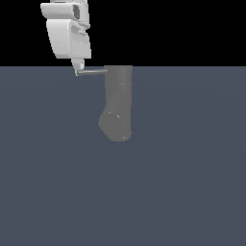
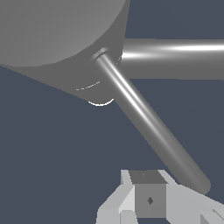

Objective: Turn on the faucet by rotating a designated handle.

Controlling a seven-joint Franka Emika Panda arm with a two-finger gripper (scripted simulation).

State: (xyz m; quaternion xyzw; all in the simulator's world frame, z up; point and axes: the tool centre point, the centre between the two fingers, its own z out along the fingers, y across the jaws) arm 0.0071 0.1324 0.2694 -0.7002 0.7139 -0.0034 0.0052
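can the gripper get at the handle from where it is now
Probably yes. In the exterior view the gripper is already at the free outer end of the handle, which sticks out sideways from the faucet top. Nothing lies between them; actual contact can't be confirmed.

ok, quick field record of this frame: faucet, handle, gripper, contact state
faucet: dark grey upright cylinder, bulging rounded lower end, tiny bright specks
handle: thin grey rod, projects from the faucet's top toward the exterior view's left
second rod: leaves the faucet below its top, seen in both views
gripper: white, above the handle's free end, fingertip at the rod tip
contact: fingertip looks to touch the tip; not certain
jaws: open or shut cannot be told
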